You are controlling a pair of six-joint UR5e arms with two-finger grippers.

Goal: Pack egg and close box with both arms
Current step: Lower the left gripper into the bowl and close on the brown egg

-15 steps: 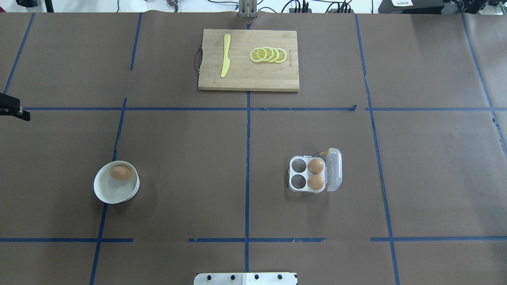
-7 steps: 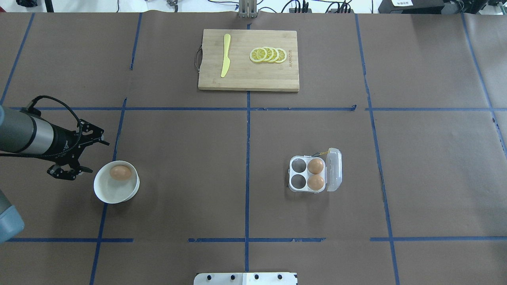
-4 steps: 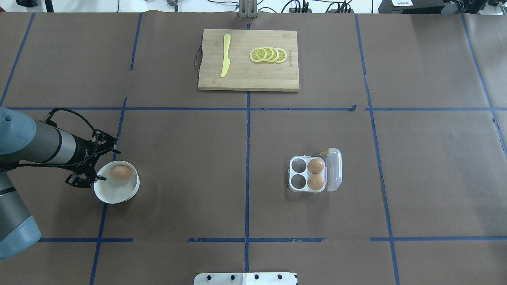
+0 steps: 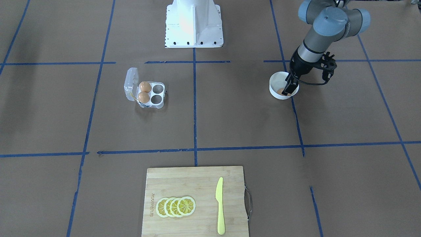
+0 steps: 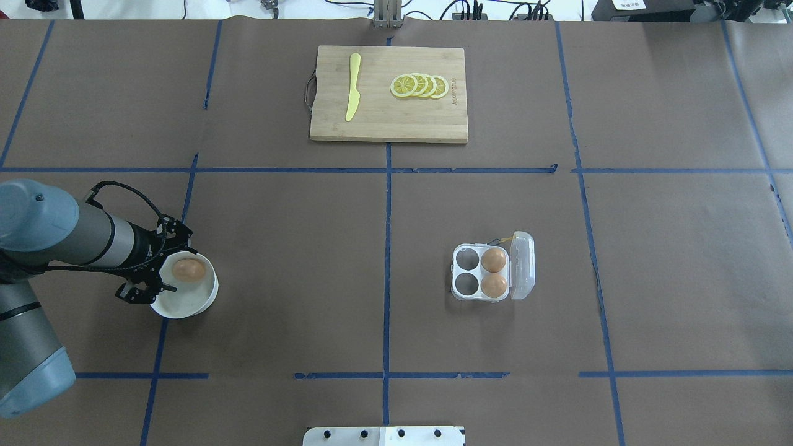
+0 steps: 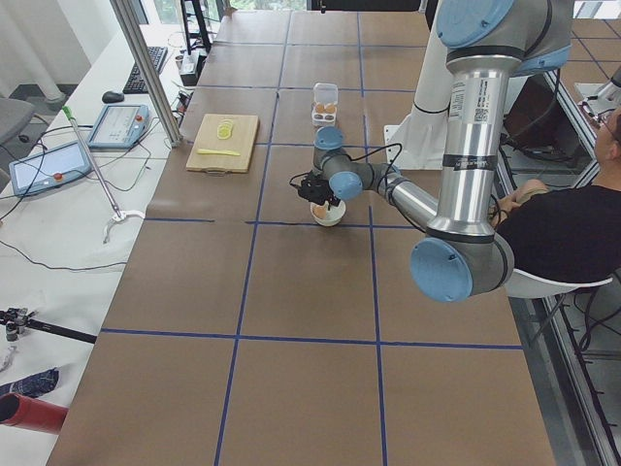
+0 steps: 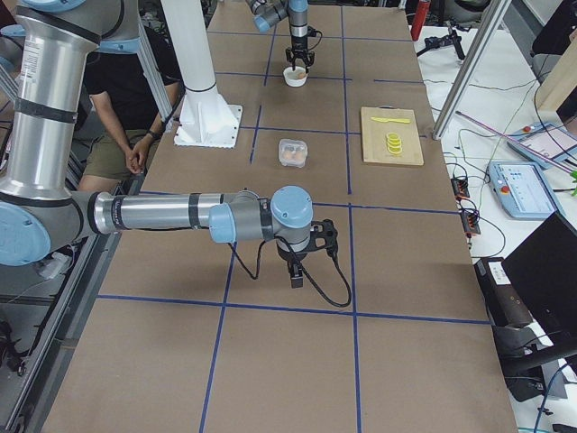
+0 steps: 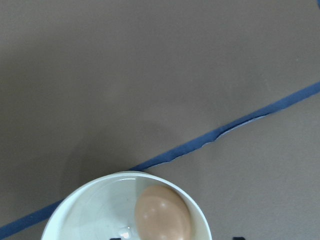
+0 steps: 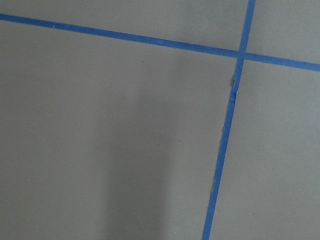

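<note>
The egg [image 5: 189, 270] lies in a round white bowl [image 5: 186, 301] at the left; it also shows in the left wrist view [image 8: 162, 216]. My left gripper [image 5: 175, 270] is open, low over the bowl's left rim, its fingers on either side of the egg, not touching it. It also shows in the front view [image 4: 289, 88]. The box [image 5: 466, 272] stands right of centre with its lid [image 5: 522, 266] open, two brown eggs in its right cups and two empty cups. My right gripper [image 7: 297, 263] shows only in the right side view, above bare table; it is open.
A wooden cutting board [image 5: 389, 121] with a yellow knife [image 5: 353, 87] and lemon slices [image 5: 420, 85] lies at the far middle. The white base pedestal [image 4: 194, 23] stands at the near edge. A person [image 6: 563, 233] sits beside the table.
My left arm came in from the left edge and moved right and slightly nearer, bringing its open gripper from beside the bowl to over the bowl's rim. The egg and box have not moved.
</note>
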